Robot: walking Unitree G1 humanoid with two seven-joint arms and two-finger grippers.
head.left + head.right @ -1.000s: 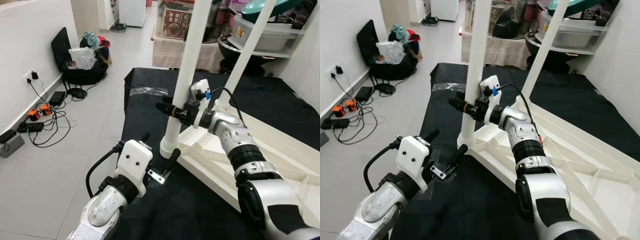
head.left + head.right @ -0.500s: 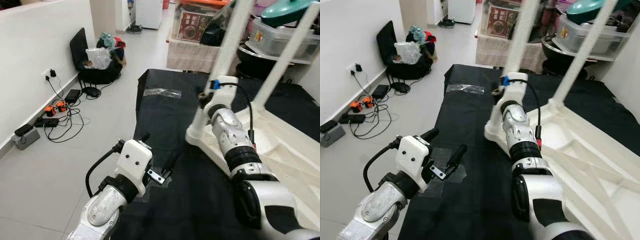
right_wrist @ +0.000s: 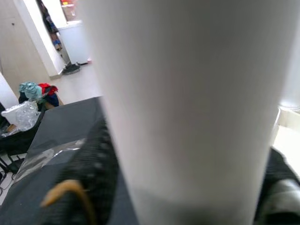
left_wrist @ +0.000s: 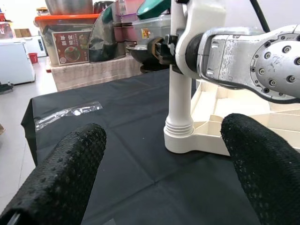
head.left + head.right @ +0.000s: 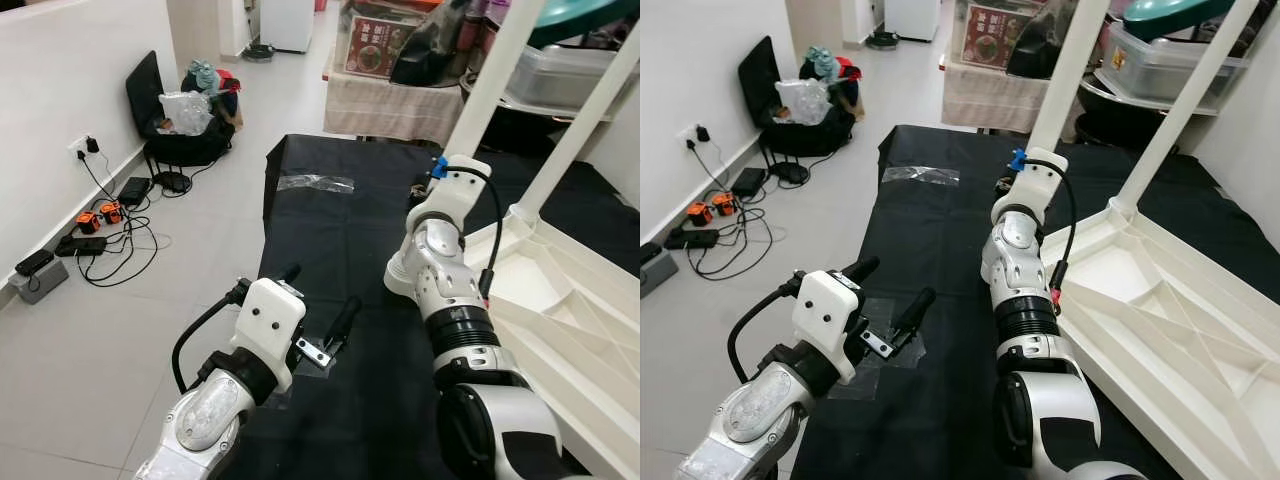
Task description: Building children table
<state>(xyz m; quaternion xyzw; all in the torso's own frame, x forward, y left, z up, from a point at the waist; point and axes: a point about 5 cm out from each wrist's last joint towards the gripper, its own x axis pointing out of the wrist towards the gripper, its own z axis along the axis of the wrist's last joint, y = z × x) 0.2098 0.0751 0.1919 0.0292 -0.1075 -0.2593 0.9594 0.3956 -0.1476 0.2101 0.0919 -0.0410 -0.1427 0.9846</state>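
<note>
A white children's table [image 5: 560,330] lies upside down on a black cloth, with its legs pointing up. My right gripper [image 5: 433,190] is shut around the nearer white leg [image 5: 492,75], low on the leg above its base [image 4: 179,126]. In the right wrist view this leg [image 3: 187,93] stands between the black fingers [image 3: 91,159]. A second leg [image 5: 590,130] rises behind. My left gripper [image 5: 318,297] hovers open over the cloth to the left of the table corner, holding nothing. Its fingers [image 4: 61,183] frame the leg base.
The black cloth [image 5: 330,220] covers a raised surface, with a clear plastic strip [image 5: 315,182] at its far end. Cables and power strips [image 5: 90,220] lie along the left wall by a black chair with bags [image 5: 180,115]. A cloth-covered table [image 5: 400,100] and storage bins stand behind.
The camera has swung. My right gripper stays on the leg, and its forearm now stands before the leg base. The table corner sits farther from my left gripper, which has not moved.
</note>
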